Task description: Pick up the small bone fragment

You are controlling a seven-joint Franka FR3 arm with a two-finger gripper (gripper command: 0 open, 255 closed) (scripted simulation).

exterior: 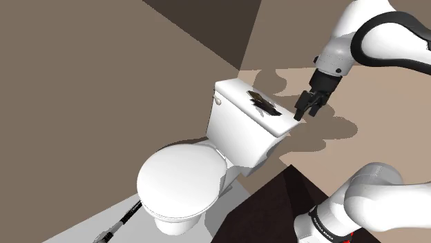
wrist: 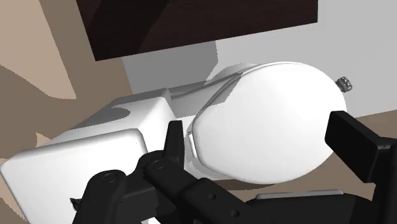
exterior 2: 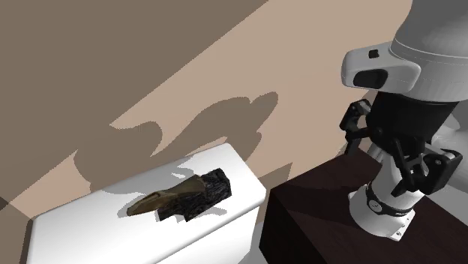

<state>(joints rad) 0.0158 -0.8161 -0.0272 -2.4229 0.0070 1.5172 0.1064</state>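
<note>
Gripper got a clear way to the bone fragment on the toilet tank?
Probably yes. The bone fragment lies uncovered on the tank lid with nothing over it, and the open gripper hangs just past the lid's end, with free space between them.

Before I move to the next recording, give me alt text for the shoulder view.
A dark bone fragment lies on a white toilet's tank. The open black gripper hangs by the tank's end at the view's right, apart from the fragment. The toilet's seat cover is down.

shldr: high, wide, toilet (exterior: 183,181) | ext2: close, tank (exterior 2: 90,236) | wrist: down, same tank
</note>
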